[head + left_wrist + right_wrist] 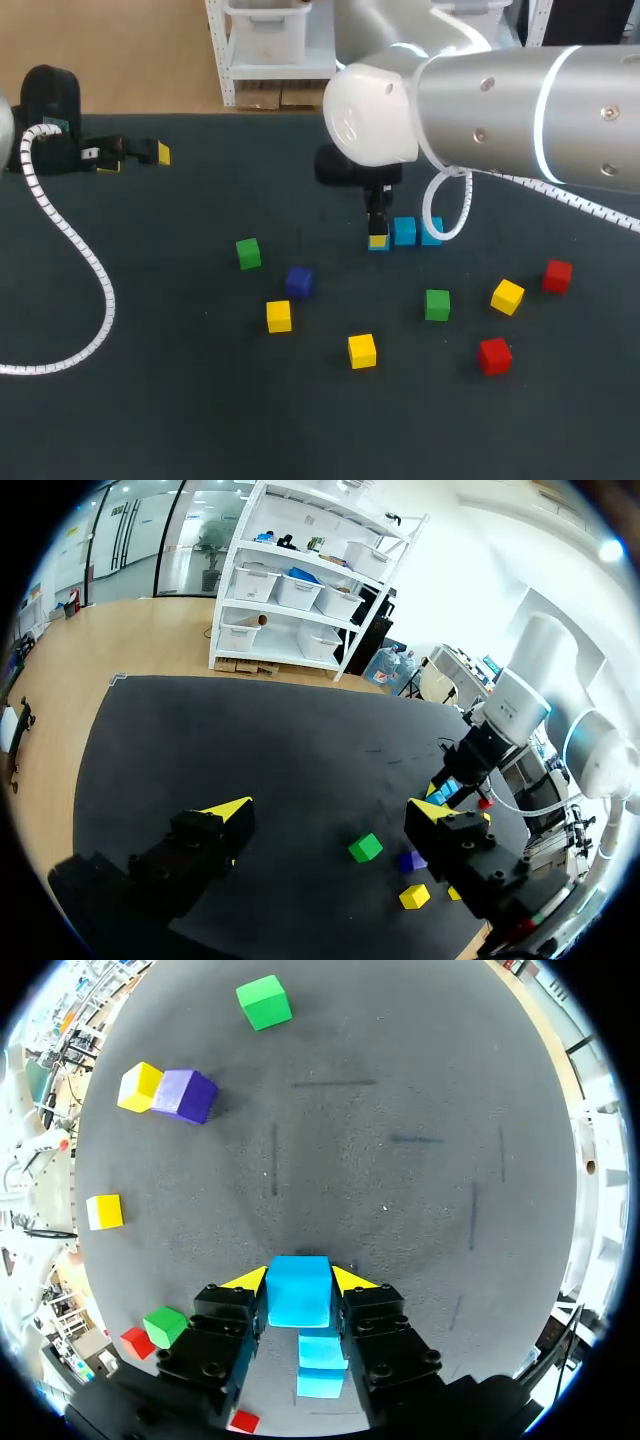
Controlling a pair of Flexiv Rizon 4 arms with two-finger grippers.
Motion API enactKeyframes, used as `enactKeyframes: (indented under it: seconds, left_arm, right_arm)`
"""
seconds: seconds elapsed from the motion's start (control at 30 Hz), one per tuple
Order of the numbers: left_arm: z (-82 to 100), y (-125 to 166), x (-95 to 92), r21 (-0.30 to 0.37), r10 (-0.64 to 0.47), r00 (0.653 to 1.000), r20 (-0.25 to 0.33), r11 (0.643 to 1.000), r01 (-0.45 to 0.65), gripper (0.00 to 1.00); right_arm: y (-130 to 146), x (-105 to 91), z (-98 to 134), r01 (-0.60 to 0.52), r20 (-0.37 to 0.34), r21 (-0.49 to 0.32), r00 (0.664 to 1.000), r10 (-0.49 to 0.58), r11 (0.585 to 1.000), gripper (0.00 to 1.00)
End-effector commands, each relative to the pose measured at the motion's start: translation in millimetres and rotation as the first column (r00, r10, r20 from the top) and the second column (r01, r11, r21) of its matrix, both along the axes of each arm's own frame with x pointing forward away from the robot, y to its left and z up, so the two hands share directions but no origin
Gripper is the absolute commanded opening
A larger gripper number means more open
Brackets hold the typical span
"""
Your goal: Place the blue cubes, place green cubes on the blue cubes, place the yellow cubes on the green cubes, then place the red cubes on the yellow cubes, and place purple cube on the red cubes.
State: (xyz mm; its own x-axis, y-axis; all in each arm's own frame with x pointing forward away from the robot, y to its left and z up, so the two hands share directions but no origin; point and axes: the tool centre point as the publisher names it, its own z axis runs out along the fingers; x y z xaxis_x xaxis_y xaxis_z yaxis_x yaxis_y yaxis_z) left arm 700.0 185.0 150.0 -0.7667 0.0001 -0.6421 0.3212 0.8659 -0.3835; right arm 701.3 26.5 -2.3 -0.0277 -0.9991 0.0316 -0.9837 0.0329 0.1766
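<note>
Pinched from two sides between the yellow-tipped fingers of the right gripper [299, 1278]: a smooth, plain-faced light-blue cube [299, 1295], sharp-edged, held at the left end of a tight row on the dark table [180, 400]. Just beside it in that row, two more light-blue cubes [404, 231], making three blue in all. Scattered nearer the front, mostly apart from one another: two green cubes [248, 253], one on each side of the row; three yellow cubes [362, 351]; two red cubes [494, 355], both to the right; a single purple cube [299, 281], close to the left green one. Left gripper [135, 158] off at the table's far left edge, fingers spread wide with nothing between them.
</note>
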Motion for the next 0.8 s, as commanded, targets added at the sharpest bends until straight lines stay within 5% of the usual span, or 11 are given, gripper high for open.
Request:
enactKeyframes:
  seconds: [0.03, 0.8]
  left_arm:
    - [0.0, 0.0, 0.0, 0.000, 0.000, 1.000, 0.000, 1.000, 0.000, 1.00]
    - [0.0, 0.0, 0.0, 0.000, 0.000, 1.000, 0.000, 1.000, 0.000, 1.00]
  right_arm:
    - [1.0, 6.5, -1.2, -0.001, -0.011, -0.003, 1.000, 0.001, 1.000, 0.00]
    - [1.5, 9.8, -4.2, -0.003, -0.020, -0.002, 1.000, 0.003, 1.000, 0.00]
